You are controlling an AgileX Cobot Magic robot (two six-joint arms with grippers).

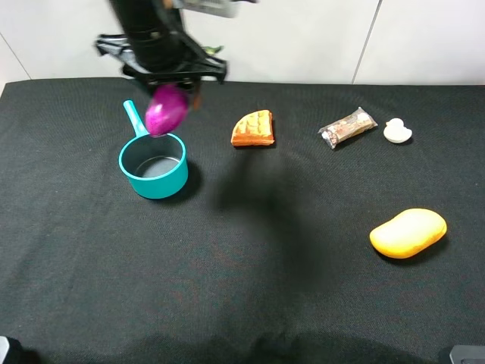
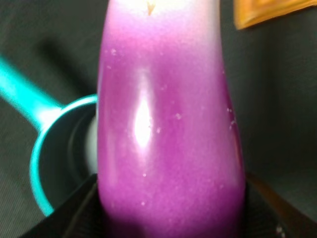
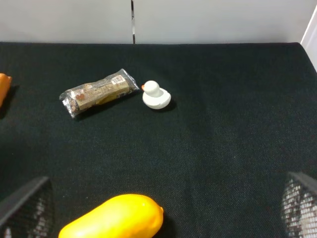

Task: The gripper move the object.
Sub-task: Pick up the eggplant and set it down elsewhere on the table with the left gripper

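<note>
The object, a glossy purple eggplant, hangs in the air just over the far rim of a teal saucepan. My left gripper is shut on it from above. In the left wrist view the eggplant fills the picture, whitish at its far end, with the black fingers on either side of its near end and the saucepan below and beside it. My right gripper is open and holds nothing, high over the cloth at the near right, with its meshed fingers set wide apart.
A black cloth covers the table. On it lie an orange waffle piece, a wrapped snack bar, a white toy duck and a yellow-orange mango. The saucepan's handle points toward the back.
</note>
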